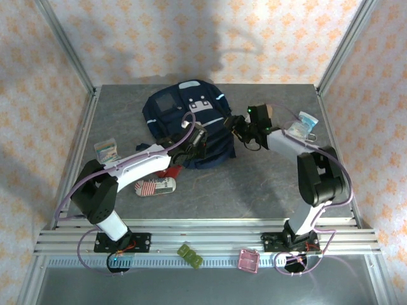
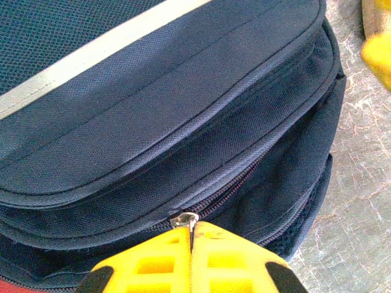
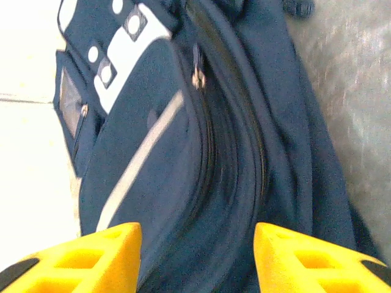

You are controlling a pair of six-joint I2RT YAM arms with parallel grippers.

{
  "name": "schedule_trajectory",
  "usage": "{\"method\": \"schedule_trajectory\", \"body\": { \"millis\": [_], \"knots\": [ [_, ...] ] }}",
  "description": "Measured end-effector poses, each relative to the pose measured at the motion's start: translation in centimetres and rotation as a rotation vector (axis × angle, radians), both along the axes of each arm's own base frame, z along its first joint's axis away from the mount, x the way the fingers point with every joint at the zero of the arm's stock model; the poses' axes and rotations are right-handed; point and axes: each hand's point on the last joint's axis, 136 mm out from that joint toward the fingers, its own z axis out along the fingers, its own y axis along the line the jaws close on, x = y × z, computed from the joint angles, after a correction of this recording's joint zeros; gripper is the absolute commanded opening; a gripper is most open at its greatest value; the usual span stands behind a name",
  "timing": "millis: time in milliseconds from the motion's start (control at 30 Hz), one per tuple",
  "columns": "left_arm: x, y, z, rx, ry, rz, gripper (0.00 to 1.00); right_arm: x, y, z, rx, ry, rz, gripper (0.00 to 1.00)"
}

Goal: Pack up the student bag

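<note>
Student bag (image 1: 188, 127) is lying on the desk (image 1: 254, 190) just ahead of both grippers. Left gripper (image 2: 192, 241) is pinching the zipper pull (image 2: 184, 220); pulling along the zipper track is likely working best, with the wide-open right gripper (image 3: 195, 256) steadying the fabric.

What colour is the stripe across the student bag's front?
Pale grey stripe on the navy student bag; the left wrist view shows it best.

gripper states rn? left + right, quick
Left gripper: shut on the zipper pull of the bag.
Right gripper: open, jaws apart, facing the bag, holding nothing.
</note>
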Motion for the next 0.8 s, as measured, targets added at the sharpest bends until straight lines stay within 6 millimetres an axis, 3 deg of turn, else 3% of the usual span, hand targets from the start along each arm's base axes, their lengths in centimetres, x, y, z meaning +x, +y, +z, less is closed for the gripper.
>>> {"method": "schedule_trajectory", "body": {
  "millis": [133, 267, 400, 567, 800],
  "knots": [
    [0.1, -0.1, 0.1, -0.001, -0.001, 0.000, 0.00, -3.3, 2.1, 0.1, 0.053, 0.023, 0.070, 0.50],
    [0.1, -0.2, -0.3, 0.001, 0.006, -0.003, 0.00, -4.9, 4.5, 0.1, 0.102, 0.044, 0.133, 0.46],
    [0.1, -0.2, -0.3, 0.000, 0.008, -0.004, 0.00, -5.0, 6.1, 0.0, 0.152, 0.050, 0.165, 0.46],
    [0.0, -0.2, -0.6, 0.006, 0.014, -0.005, 0.00, -5.0, 7.0, -2.8, 0.141, 0.121, 0.171, 0.46],
    [-0.8, -0.1, -3.5, 0.060, 0.060, -0.007, 0.00, -4.4, 7.0, -4.0, 0.131, 0.145, 0.144, 0.35]
  ]
}}
